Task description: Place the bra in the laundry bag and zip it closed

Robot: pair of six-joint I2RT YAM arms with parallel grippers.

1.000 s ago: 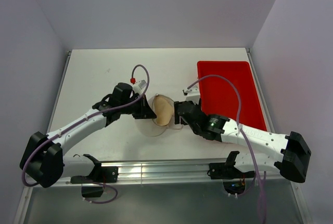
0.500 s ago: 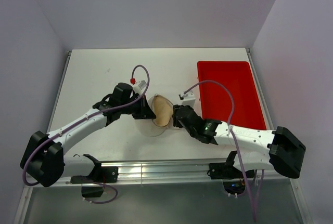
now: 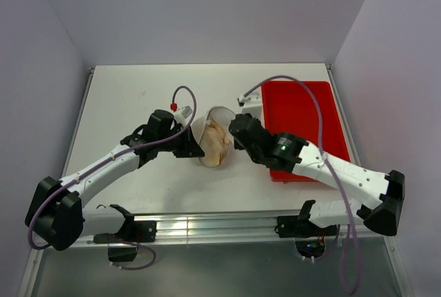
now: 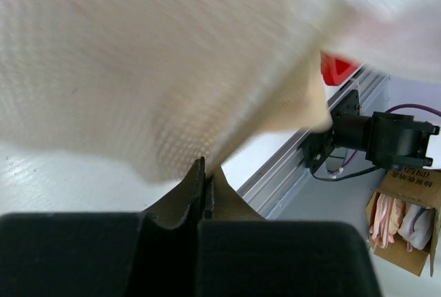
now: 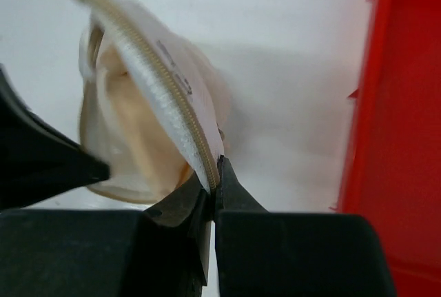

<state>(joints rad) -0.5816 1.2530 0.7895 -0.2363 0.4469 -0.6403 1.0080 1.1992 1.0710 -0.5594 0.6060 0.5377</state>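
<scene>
The off-white mesh laundry bag (image 3: 222,114) is held up between my two grippers at mid-table, its mouth open. The beige bra (image 3: 216,145) sits inside it, and its padded cup (image 5: 131,131) shows through the opening. My left gripper (image 3: 198,149) is shut on the bag's left edge, where mesh (image 4: 151,69) runs from its closed jaws (image 4: 205,176). My right gripper (image 3: 233,134) is shut on the bag's zip edge (image 5: 172,83), pinching it at the tips (image 5: 215,181).
A red rectangular tray (image 3: 303,114) lies at the right of the table, close beside the right arm, and its wall (image 5: 406,104) fills the right of the right wrist view. A metal rail (image 4: 310,166) runs along the near table edge. A cardboard box (image 4: 406,221) sits beyond it.
The right gripper has closed on the bag's zip edge and lifted it, pulling the mouth wider. The left gripper has kept its grip in about the same place.
</scene>
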